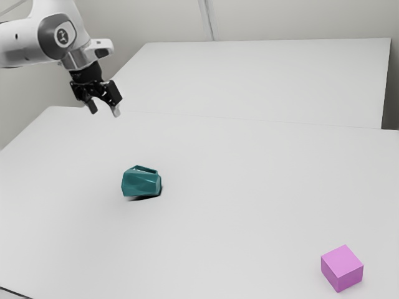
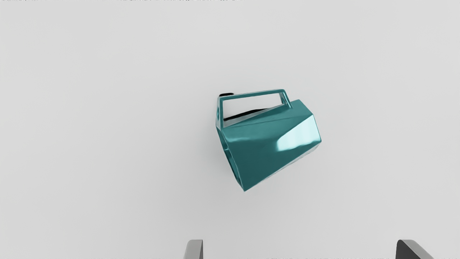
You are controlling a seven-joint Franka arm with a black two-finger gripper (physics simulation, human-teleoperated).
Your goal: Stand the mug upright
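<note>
My gripper (image 1: 105,110) is raised over the table in the exterior view, above and apart from the teal mug (image 1: 141,182). Faceted and glossy, the mug lies on its side on the table. In the wrist view the mug (image 2: 269,140) shows its handle along one side and its mouth turned partly out of sight, so its inside is mostly hidden. The gripper (image 2: 300,250) is open there, its two fingertips far apart with nothing between them.
A pink cube (image 1: 342,268) sits on the white table (image 1: 237,218), toward the exterior view's lower right and well away from the mug. Behind the table is another white surface (image 1: 268,81). A dark thin line (image 1: 14,292) crosses the lower left corner.
</note>
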